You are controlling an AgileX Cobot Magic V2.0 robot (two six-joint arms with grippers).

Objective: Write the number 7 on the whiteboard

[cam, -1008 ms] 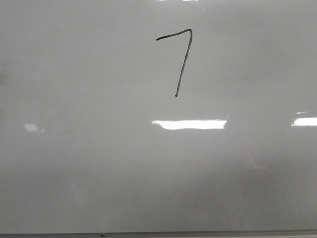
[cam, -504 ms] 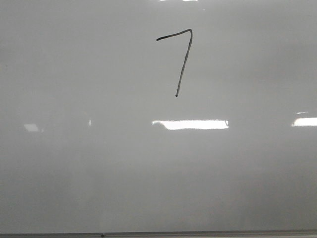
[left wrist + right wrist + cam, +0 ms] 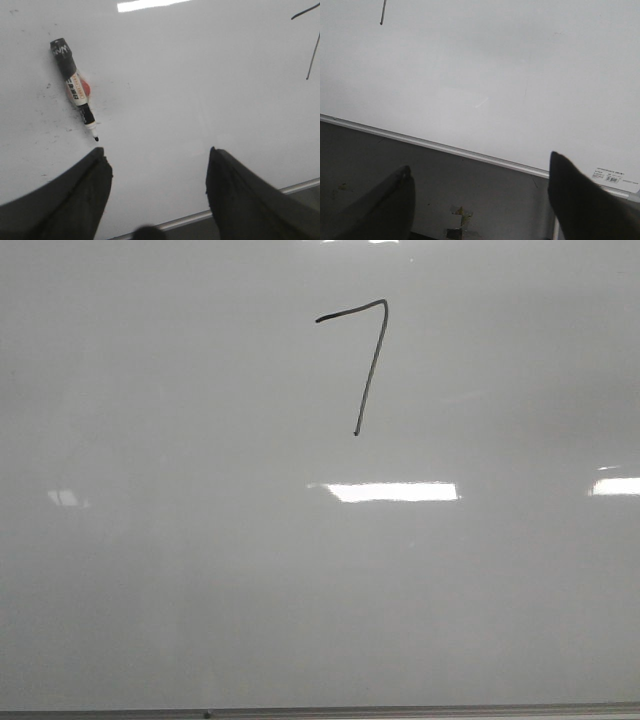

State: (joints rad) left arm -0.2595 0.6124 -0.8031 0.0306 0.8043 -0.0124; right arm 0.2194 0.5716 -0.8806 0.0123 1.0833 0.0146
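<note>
The number 7 (image 3: pixel 366 360) is drawn in thin dark marker high on the whiteboard (image 3: pixel 200 570), which fills the front view. No gripper shows in the front view. In the left wrist view my left gripper (image 3: pixel 156 152) is open and empty above the whiteboard (image 3: pixel 200 75). A black-capped marker (image 3: pixel 74 86) lies flat on the board beyond the left finger, apart from it. Part of the 7 (image 3: pixel 312 50) shows at that view's edge. My right gripper (image 3: pixel 480 167) is open and empty over the board's frame strip (image 3: pixel 445 147); the 7's stroke end (image 3: pixel 382 12) shows far off.
A thin grey frame strip (image 3: pixel 400 710) runs along the board's near edge. Dark grey table surface (image 3: pixel 470 190) lies outside the frame, with a small scrap of debris (image 3: pixel 457 220) on it. A barcode label (image 3: pixel 607 176) sits in the board's corner. Smudges mark the board near the marker.
The 7 and the board have not moved. Only the light reflections and faint shadows on the board shift slightly.
</note>
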